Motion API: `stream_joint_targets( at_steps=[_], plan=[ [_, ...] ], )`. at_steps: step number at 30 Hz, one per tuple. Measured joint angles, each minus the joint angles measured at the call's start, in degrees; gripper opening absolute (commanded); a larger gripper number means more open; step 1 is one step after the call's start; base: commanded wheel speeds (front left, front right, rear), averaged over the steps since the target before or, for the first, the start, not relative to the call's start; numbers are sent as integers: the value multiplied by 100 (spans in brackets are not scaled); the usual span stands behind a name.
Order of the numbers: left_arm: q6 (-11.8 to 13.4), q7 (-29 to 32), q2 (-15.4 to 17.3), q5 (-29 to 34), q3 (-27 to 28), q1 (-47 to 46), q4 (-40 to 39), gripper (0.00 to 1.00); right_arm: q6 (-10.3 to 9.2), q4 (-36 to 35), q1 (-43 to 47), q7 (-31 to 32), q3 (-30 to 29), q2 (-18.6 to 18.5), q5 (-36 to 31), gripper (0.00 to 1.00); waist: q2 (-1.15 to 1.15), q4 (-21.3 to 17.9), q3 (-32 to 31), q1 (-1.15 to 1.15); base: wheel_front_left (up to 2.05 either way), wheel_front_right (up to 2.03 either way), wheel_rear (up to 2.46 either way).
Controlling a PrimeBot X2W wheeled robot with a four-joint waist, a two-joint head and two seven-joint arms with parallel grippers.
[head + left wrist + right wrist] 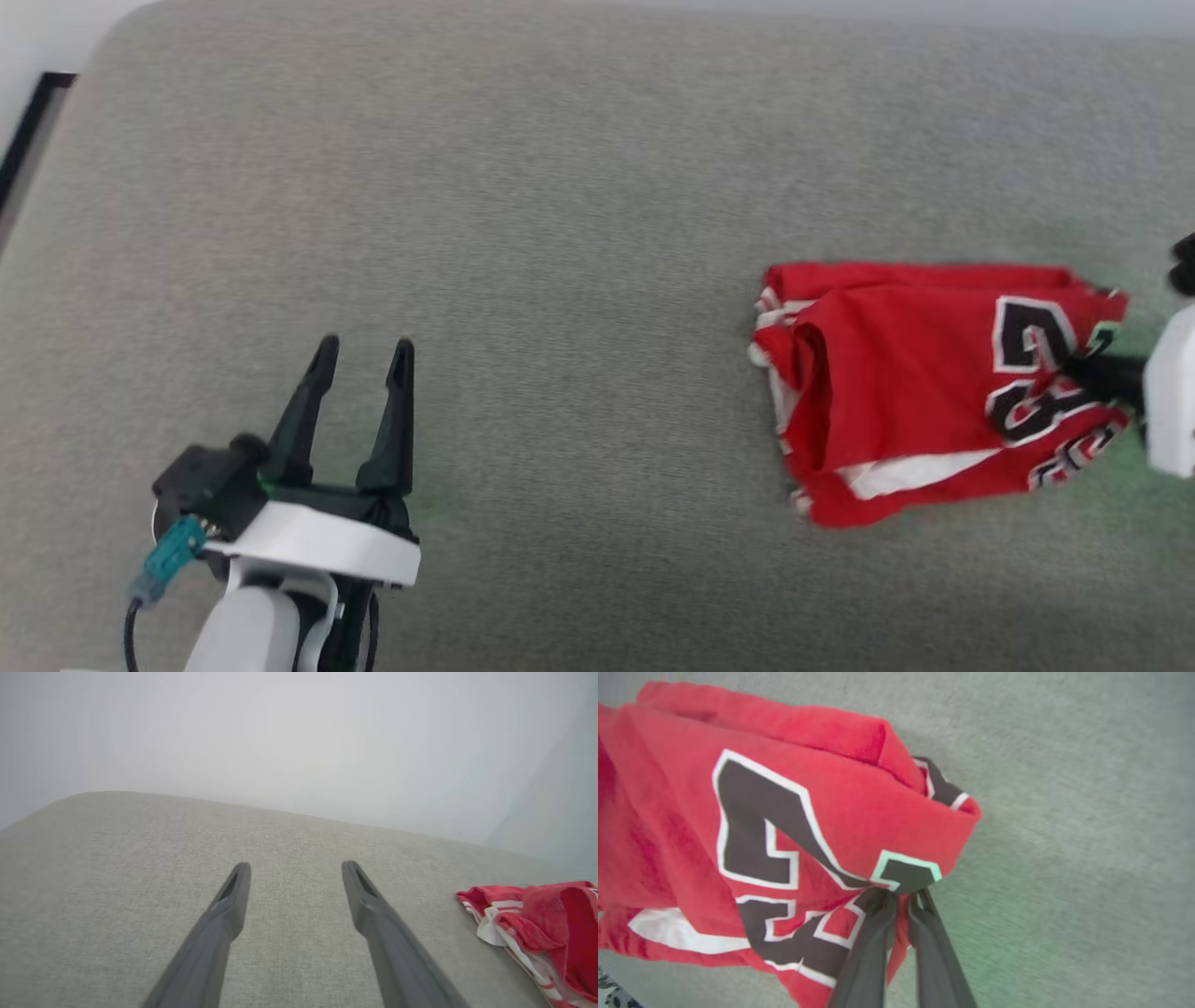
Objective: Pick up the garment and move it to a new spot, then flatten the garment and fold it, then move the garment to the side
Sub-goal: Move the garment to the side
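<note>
Red garment (896,392): bunched in loose layers at the right of the surface, with the number print uppermost and white striped trim at its left end.
Hold: the right gripper (899,896) has its two dark fingers closed on a fold at the printed edge, and the fabric gathers into the pinch.
Reason for hold: probably an edge grip for hauling the whole bundle across at once. A single pinch lets the rest trail.
Contact: most of the bundle rests on the cloth.
Left gripper (364,350): fingers parted with nothing between them. It is at lower left, well apart from the garment, moving, out of the way.
Surface (467,187): grey woven upholstery with a rounded far corner.
Room: a pale, plain wall (299,742) lies beyond, with a dark frame edge (28,121) at far left.
</note>
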Motion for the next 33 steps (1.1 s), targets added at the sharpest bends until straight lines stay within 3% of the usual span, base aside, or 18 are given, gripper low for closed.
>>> stream_joint_targets(
  at_steps=[9,19,25,33],
  plan=[
    [0,0,126,126,-565,-759,14,100,-1,274,-517,-313,-439,-452,-394,0,0,-584,229,0,0,0,0],
    [0,0,313,122,-1373,-1890,349,100,-2,887,-1223,-942,-616,-671,-726,0,0,-1260,580,0,0,0,0],
    [0,0,343,114,-1925,-2440,489,100,-2,1583,-1729,-1548,-615,-800,-1068,0,0,-1591,851,0,0,0,0],
    [0,0,301,37,-2492,-3076,684,100,-2,2917,-2444,-2301,-480,-702,-1635,0,0,-1805,1261,0,0,0,0]
  ],
)
